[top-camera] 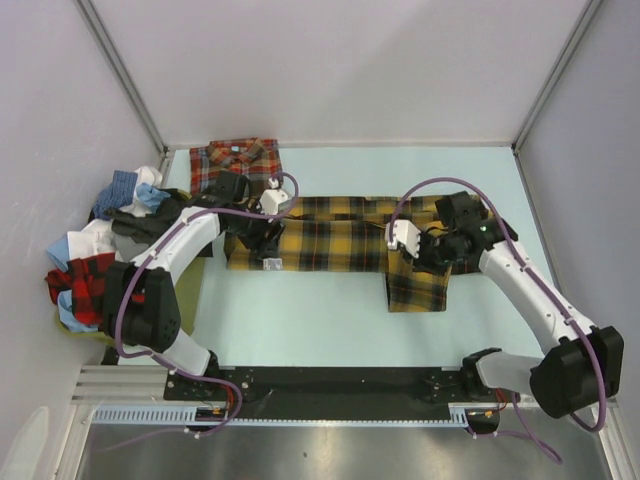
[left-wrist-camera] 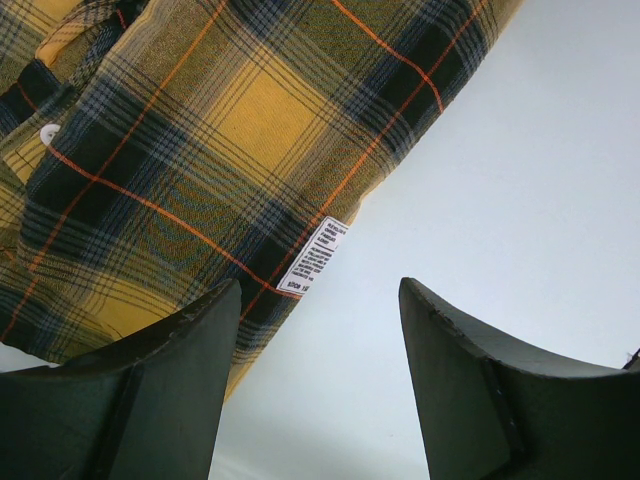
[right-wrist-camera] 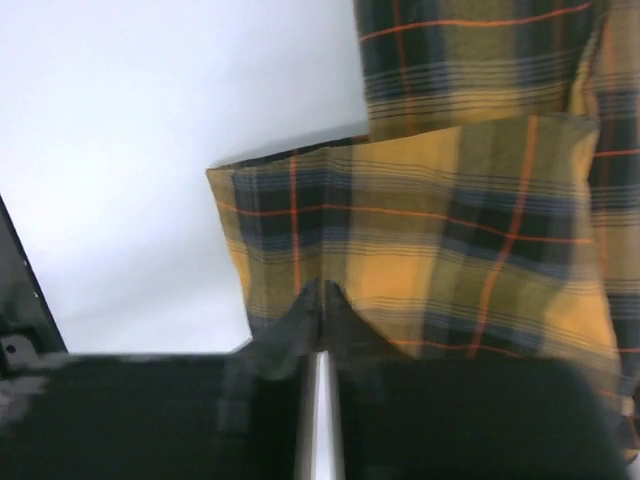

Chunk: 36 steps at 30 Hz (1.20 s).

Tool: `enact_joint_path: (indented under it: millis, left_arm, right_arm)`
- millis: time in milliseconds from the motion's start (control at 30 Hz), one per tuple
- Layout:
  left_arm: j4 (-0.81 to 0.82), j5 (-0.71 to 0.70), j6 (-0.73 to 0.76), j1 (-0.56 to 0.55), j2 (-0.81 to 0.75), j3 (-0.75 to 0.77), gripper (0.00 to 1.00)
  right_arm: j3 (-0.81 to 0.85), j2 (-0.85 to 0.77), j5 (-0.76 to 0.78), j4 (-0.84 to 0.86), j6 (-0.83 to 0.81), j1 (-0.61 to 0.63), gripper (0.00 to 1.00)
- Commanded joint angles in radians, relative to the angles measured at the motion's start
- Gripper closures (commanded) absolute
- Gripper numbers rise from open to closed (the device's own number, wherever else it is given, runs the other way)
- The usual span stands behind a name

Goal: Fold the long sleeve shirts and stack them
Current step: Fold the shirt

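Top external: flat rectangular yellow plaid shirt (top-camera: 340, 245)

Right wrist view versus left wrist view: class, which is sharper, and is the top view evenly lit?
Left wrist view: sharper, the care label and weave of the yellow-and-black shirt crisp. Right wrist view: soft throughout, the right gripper blurred in the foreground. Top view: even light, only faint shadows beside the shirt.
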Motion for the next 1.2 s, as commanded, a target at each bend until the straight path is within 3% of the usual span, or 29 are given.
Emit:
enact_joint_path:
  millis: [0,67,167,367,433,500,533,633,933,1067,1167]
  left_arm:
    - [-0.007,0.04,0.028,0.002,-0.015,0.047,0.3]
    - [-0.007,0.044,0.02,0.002,-0.008,0.054,0.3]
    - [-0.007,0.052,0.005,0.001,-0.001,0.063,0.3]
    - [-0.019,0.052,0.003,-0.003,-0.004,0.059,0.3]
    - [-0.025,0.049,0.005,-0.003,-0.004,0.06,0.3]
    - [-0.028,0.041,0.008,-0.003,-0.005,0.062,0.3]
    - [-0.028,0.038,0.009,-0.003,-0.005,0.06,0.3]
    - [-0.03,0.033,0.008,-0.003,-0.008,0.062,0.3]
    - [-0.037,0.046,0.011,-0.003,0.001,0.09,0.31]
    - [-0.053,0.059,0.025,-0.006,0.01,0.125,0.31]
    - [-0.056,0.056,0.025,-0.012,0.028,0.154,0.31]
  right_arm:
    - [0.068,0.094,-0.055,-0.176,-0.071,-0.032,0.71]
    - [0.025,0.107,-0.053,-0.14,-0.059,-0.031,0.51]
    - [-0.073,0.12,-0.018,-0.034,-0.013,-0.002,0.44]
    - [-0.2,0.223,0.045,0.166,0.019,0.009,0.4]
    - [-0.24,0.254,0.063,0.219,0.013,0.012,0.44]
    - [-0.243,0.263,0.071,0.223,0.018,0.017,0.66]
    - [-0.242,0.257,0.074,0.221,0.019,0.02,0.83]
    - [-0.22,0.233,0.082,0.185,0.018,0.018,1.0]
    - [0.086,0.13,-0.055,-0.137,-0.043,-0.049,1.0]
    - [0.278,0.191,-0.153,-0.228,-0.062,-0.111,1.0]
    - [0.41,0.318,-0.165,-0.201,-0.068,-0.153,1.0]
